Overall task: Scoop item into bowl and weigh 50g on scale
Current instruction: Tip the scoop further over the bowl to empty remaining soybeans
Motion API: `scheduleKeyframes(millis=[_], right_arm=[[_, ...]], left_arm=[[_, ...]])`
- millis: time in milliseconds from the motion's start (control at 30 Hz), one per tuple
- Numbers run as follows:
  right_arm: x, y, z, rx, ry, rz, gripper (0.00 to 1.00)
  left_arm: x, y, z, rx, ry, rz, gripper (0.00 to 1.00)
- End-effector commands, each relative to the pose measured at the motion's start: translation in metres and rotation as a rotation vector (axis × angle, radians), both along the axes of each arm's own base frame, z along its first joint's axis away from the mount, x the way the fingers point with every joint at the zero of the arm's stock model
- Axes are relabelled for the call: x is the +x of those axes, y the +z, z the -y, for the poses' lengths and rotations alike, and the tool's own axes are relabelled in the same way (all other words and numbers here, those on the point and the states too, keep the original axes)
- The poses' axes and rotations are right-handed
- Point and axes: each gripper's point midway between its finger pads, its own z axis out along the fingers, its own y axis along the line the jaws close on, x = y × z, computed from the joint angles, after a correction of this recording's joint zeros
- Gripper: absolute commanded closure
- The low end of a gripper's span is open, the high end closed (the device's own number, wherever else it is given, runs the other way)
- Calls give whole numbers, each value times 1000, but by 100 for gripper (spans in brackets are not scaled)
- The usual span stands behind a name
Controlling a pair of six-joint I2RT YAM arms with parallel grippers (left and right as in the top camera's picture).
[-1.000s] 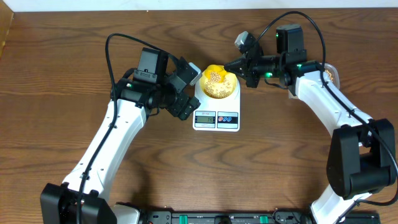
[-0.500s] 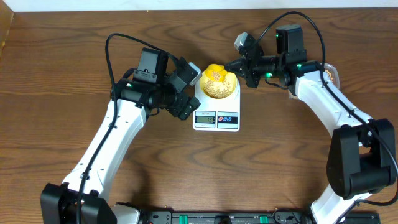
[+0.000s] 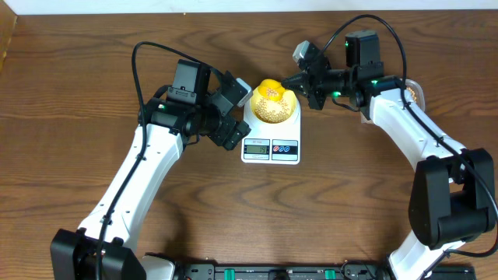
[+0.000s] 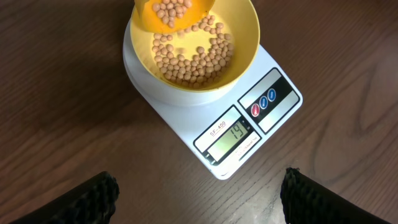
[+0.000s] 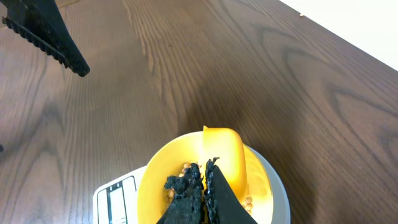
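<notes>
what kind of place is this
Probably a robotics lab bench, not a kitchen: a wooden table, a left arm and right arm at it, and a scale holding a bowl of beans.

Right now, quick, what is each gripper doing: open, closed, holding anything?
Left gripper: open, holding nothing.
Right gripper: shut on the yellow scoop, over the bowl.

L gripper [image 4: 199,190] jaws wide apart; R gripper [image 5: 202,170] pinched tight.

Dark wood-grain table [image 3: 327,210], white strip [image 3: 233,5] along far edge
</notes>
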Motion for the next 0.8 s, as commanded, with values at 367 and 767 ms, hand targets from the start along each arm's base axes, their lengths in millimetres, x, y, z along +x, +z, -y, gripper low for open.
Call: scheduleKeyframes(millis=[367, 767], right_arm=[[-5, -6, -7, -28, 60, 60, 99], [-6, -8, -6, -52, 88, 117, 99]], left_arm=[[-3, -2, 0, -7, -8, -7, 14], [-3, -2, 0, -7, -8, -7, 14]])
